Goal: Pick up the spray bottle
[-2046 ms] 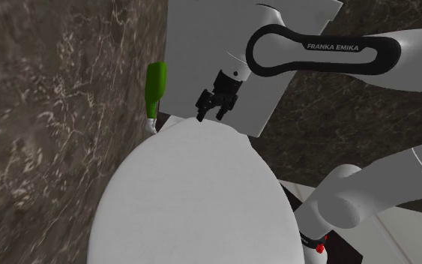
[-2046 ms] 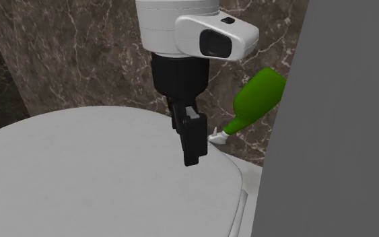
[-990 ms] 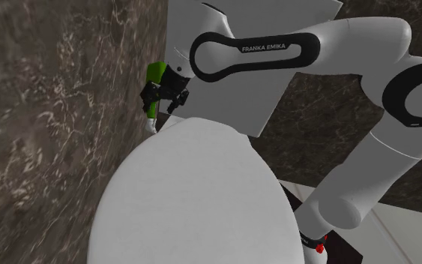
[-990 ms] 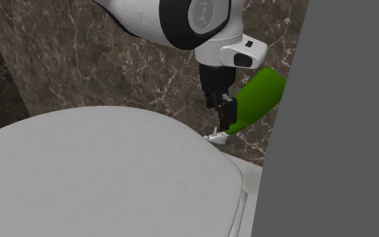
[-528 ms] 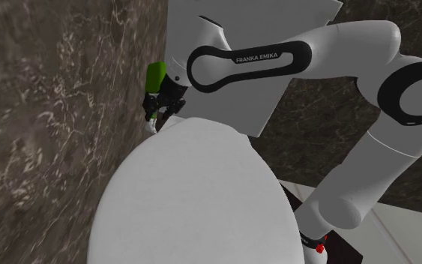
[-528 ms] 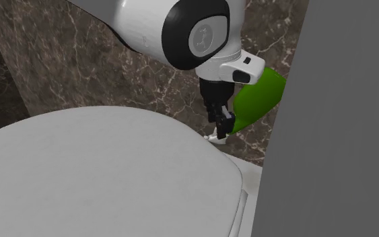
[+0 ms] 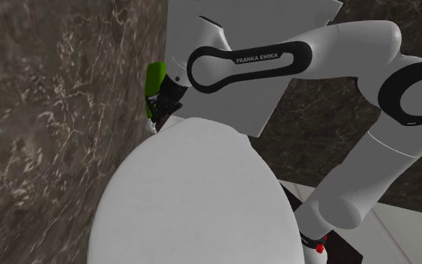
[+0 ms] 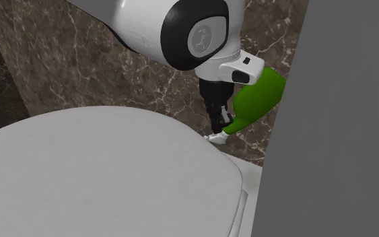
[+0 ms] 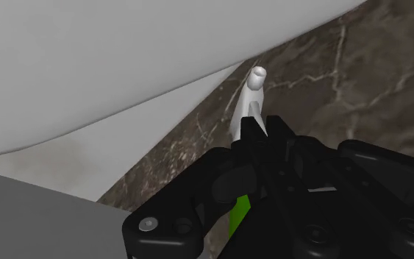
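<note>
A rounded white lid [image 7: 194, 202] (a toilet's, by its shape) meets a plain grey slab [image 7: 276, 97] at its far end — both beside a dark, white-veined marble wall [image 7: 52, 112].

— How much of the spray bottle [image 8: 256, 94] can you see?
— Its body is partly covered by the gripper [image 8: 217, 126]. In the wrist view the black hand hides all of the green body but a sliver.
— And what it rests on?
— Hidden past the white lid's [image 8: 100, 175] far edge. The lid itself is cut off at the second exterior view's lower edge.
</note>
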### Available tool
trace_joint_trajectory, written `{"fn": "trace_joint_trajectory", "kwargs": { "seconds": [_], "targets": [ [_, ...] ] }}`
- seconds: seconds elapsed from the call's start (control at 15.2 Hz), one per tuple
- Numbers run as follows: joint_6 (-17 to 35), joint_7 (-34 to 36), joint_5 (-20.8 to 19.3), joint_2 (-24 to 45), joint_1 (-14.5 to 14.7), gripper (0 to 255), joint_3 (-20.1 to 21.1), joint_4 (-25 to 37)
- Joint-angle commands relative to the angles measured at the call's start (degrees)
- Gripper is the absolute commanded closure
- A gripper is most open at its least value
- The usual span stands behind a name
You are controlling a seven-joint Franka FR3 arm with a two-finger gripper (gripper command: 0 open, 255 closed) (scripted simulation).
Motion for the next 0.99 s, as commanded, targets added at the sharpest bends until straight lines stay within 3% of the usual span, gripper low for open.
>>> {"fn": "trace_joint_trajectory", "kwargs": {
  "seconds": [0.0,0.92],
  "targets": [
    [-0.1,0.2,-0.2,0.3,0.0,255,0.0,0.3],
    [-10.5,0.8,0.2,-2.3,-0.4,255,-0.1,8.2]
  ]
}}
